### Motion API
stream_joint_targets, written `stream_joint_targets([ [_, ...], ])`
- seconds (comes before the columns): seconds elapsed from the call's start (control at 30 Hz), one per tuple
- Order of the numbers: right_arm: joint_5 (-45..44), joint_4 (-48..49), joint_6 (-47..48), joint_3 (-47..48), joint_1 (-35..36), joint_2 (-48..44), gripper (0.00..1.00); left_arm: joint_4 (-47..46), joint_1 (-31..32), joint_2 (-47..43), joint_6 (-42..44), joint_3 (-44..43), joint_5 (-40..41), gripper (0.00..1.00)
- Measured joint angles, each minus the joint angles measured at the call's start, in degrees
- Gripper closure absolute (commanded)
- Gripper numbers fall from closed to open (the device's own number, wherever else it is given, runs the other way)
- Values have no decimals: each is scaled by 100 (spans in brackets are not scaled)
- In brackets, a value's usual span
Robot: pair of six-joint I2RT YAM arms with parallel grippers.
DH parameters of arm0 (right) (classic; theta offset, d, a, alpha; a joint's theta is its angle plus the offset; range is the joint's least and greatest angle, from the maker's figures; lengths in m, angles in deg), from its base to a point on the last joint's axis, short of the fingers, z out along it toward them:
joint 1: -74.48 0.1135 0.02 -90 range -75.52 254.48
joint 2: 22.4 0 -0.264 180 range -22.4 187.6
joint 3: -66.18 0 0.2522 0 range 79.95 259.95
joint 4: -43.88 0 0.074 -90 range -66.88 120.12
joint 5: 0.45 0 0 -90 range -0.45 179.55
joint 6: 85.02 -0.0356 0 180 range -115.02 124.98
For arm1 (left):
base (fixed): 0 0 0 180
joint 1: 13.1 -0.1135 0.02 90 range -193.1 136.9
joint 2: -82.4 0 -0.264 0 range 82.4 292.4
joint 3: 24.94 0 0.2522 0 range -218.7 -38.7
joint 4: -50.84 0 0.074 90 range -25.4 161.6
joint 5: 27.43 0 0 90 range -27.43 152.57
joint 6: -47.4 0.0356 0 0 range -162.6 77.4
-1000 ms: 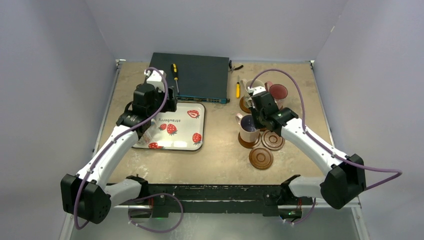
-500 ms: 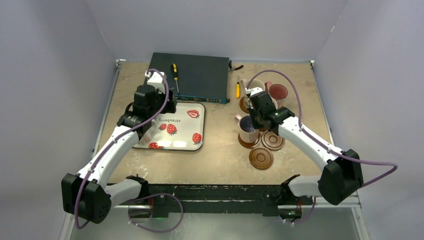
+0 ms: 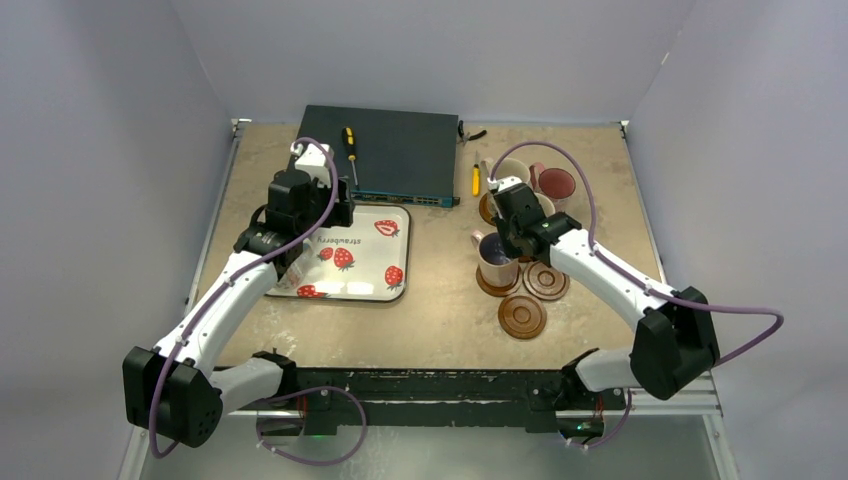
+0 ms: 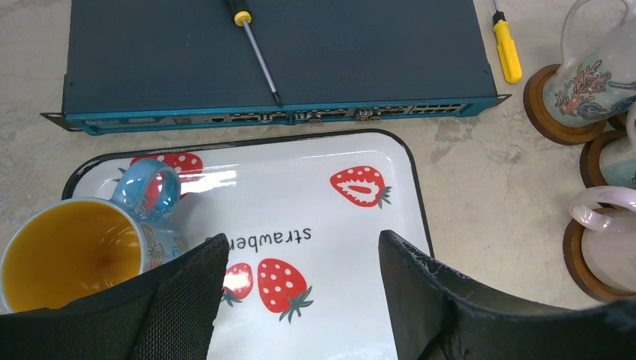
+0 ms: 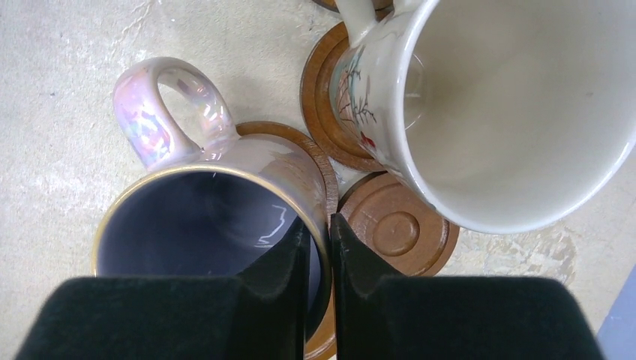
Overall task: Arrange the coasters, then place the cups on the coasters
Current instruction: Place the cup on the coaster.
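The purple-inside cup (image 5: pixel 202 217) stands on a coaster (image 5: pixel 300 150). My right gripper (image 5: pixel 319 229) sits astride its rim, one finger inside and one outside. The jaws are parted a little, with a thin slit between the inner finger and the wall. A cream cup (image 5: pixel 510 112) rests on its own coaster (image 5: pixel 322 97) beside it, and a bare coaster (image 5: pixel 394 229) lies just right. From above, two bare coasters (image 3: pixel 546 281) (image 3: pixel 522 316) lie in front and a red-pink cup (image 3: pixel 556 185) stands behind. My left gripper (image 4: pixel 300 255) hangs open over the tray, beside a blue cup (image 4: pixel 71 251) with an orange inside.
The strawberry-print tray (image 3: pixel 385 255) lies left of centre. Behind it is a dark network switch (image 3: pixel 385 150) with a yellow-handled screwdriver (image 3: pixel 349 150) on top. A second screwdriver (image 3: pixel 475 180) lies between the switch and the cups.
The right arm's elbow has swung left while its gripper stays at the purple cup. The left arm has not moved.
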Motion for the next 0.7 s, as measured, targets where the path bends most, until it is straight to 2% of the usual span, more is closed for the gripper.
stream_joint_targets([
  [0.13, -68, 63, -39, 0, 0, -15, 69, -2, 0, 0, 0, 0, -15, 30],
  [0.4, -195, 57, -131, 13, -24, -85, 53, -2, 0, 0, 0, 2, -20, 30],
  [0.7, -348, -361, -365, 433, -24, -317, 47, -7, 0, 0, 2, 20, -26, 30],
])
